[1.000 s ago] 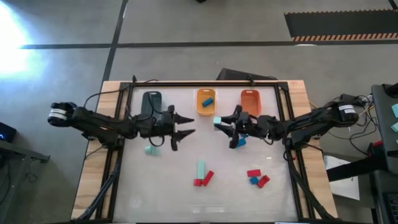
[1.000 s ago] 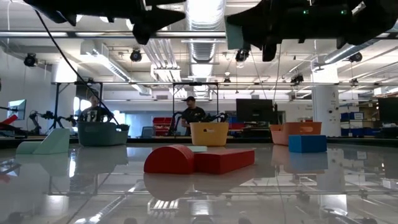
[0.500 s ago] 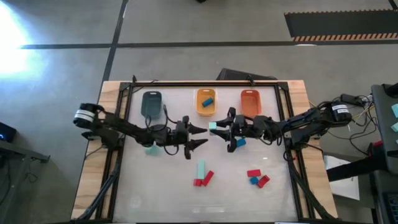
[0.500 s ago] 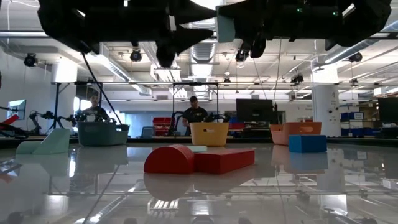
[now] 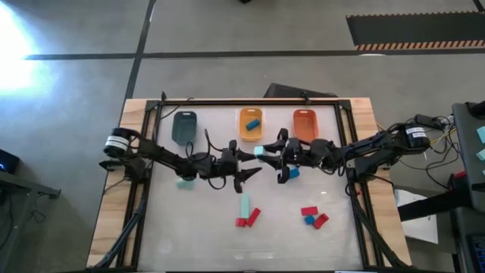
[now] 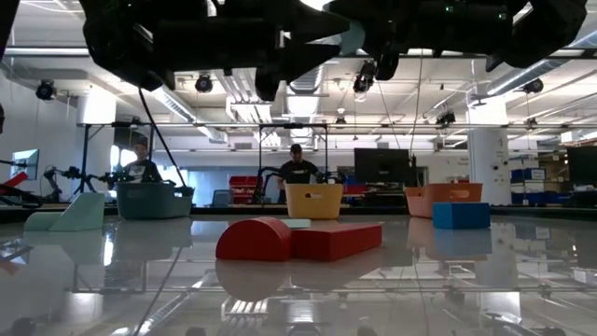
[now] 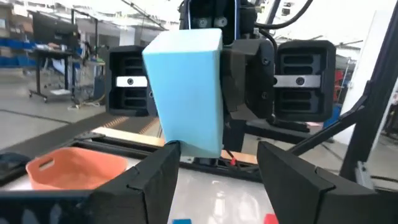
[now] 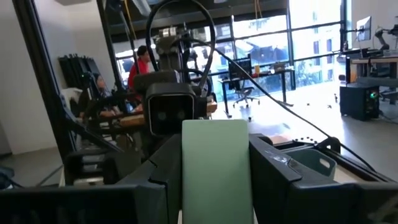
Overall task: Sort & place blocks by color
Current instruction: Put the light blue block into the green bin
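Observation:
My right gripper (image 5: pixel 268 155) is shut on a pale mint-teal block (image 5: pixel 260 152), held in the air above the table's middle, in front of the yellow-orange tray (image 5: pixel 251 125). My left gripper (image 5: pixel 250 164) is open and faces it from the left; in its wrist view the block (image 7: pixel 186 87) hangs just beyond its two fingers (image 7: pixel 152 180). Other blocks lie on the table: a mint bar (image 5: pixel 245 205), red ones (image 5: pixel 248 220), a red and blue group (image 5: pixel 312 218), a blue one (image 5: pixel 292 174) and a mint one (image 5: pixel 184 183). A blue block (image 5: pixel 255 121) lies in the yellow-orange tray. My right gripper pinches the mint-teal block (image 8: pixel 216 162) between its two fingers (image 8: pixel 163 180), one on each long side. It comes level from the table's right. The block is lifted clear of the table and sticks out past the fingertips toward my left gripper.
A dark teal tray (image 5: pixel 184 126) and an orange-red tray (image 5: pixel 305 124) flank the yellow-orange one along the far edge. Black rails (image 5: pixel 144 189) frame the table's sides. People sit at desks in the room beyond (image 6: pixel 297 173).
My left gripper has reached toward the table's right, from beside the dark teal tray up to the block held by my right gripper, staying open. My right gripper has carried the mint-teal block slightly leftward, still clear of the table.

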